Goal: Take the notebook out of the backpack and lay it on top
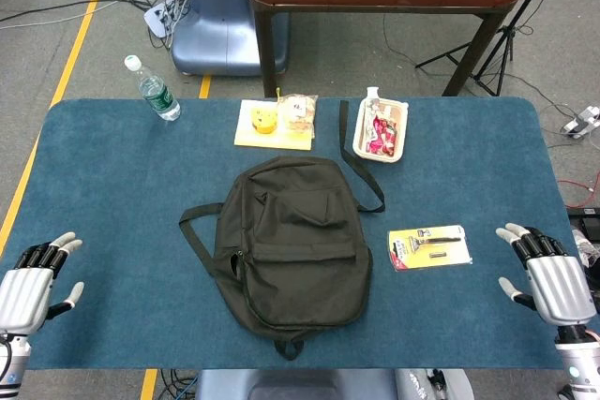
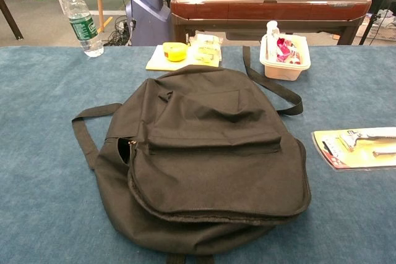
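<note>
Although the head view takes in the whole blue table [image 1: 112, 175] from above, with both hands at its near corners, we find neither hand in the chest view, which instead looks low across the cloth and fills itself with the backpack [image 2: 204, 159]. From above, the dark backpack [image 1: 289, 245] lies flat at the middle of the table, its straps trailing to the left and to the far right. The chest view adds what the head view cannot: a small gap at the bag's left side by a zipper pull [image 2: 131, 143], and the curved zipper line along the near flap, which looks closed. We see no notebook in either view, so we cannot tell where in the bag it sits. The left hand [image 1: 33, 283] rests at the near left, well apart from the bag, fingers spread and holding nothing. The right hand [image 1: 548, 274] sits at the near right, likewise spread wide and empty, near but not touching a packaged razor card [image 1: 429, 246] that lies just right of the bag. Along the far edge we see a water bottle [image 1: 153, 89] at the left, a yellow pad [image 1: 272, 125] carrying a yellow tape measure [image 2: 175, 51] and a wrapped snack [image 1: 298, 111], and a white tray [image 1: 360, 134] of small items at the right.
</note>
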Controlling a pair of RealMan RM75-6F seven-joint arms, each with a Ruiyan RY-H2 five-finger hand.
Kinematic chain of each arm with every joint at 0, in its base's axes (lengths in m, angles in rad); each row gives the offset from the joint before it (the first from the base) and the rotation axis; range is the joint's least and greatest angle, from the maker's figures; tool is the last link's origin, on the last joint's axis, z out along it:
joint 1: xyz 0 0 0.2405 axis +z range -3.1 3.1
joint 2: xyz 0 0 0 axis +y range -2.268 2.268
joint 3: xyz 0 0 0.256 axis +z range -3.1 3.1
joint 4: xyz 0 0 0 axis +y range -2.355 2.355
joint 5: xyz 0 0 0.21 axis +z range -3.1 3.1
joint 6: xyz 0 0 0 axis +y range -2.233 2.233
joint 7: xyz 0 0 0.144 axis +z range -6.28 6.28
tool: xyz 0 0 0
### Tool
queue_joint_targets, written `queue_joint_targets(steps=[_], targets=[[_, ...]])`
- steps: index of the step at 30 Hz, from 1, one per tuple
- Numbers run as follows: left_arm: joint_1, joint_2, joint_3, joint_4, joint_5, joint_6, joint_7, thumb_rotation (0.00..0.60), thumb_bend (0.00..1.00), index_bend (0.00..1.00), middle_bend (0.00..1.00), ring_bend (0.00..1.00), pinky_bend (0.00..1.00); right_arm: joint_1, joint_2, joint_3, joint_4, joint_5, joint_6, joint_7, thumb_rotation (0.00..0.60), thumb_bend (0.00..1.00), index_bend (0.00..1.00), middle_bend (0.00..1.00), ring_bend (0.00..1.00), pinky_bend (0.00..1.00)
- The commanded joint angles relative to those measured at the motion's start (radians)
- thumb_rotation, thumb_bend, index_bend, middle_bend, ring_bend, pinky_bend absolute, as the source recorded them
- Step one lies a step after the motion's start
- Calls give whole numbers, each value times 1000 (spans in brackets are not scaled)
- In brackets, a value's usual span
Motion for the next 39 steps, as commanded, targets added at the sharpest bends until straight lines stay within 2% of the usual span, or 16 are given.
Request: queue_joint_targets(steps=[1, 14, 26, 31, 39], targets=[[-1, -1, 1, -3, -1, -3, 5, 600, 289, 217, 164, 178, 150, 1, 0, -2, 2, -6, -1, 3, 600, 198, 227, 203, 162, 290], [-3, 7, 2, -12, 5, 0, 10, 600, 290, 216, 164, 178, 150, 31, 1, -44, -47, -105, -33, 16, 600, 198, 227, 203, 162, 290], [6, 13, 7, -25, 4, 9, 17, 600, 289, 216, 164, 178, 150, 214, -52, -76, -117, -241, -277, 34, 600, 198, 227, 203, 162, 291], [7, 16, 6, -31, 5, 12, 22, 600, 289, 216, 164, 178, 150, 292, -98, -70, -132, -252, -374, 46, 600, 197, 227, 203, 162, 290], [7, 13, 9, -29, 3, 7, 25, 600, 289, 216, 164, 178, 150, 398, -186, -49, -126, -227, -506, 31, 600, 123, 227, 202, 157, 279]])
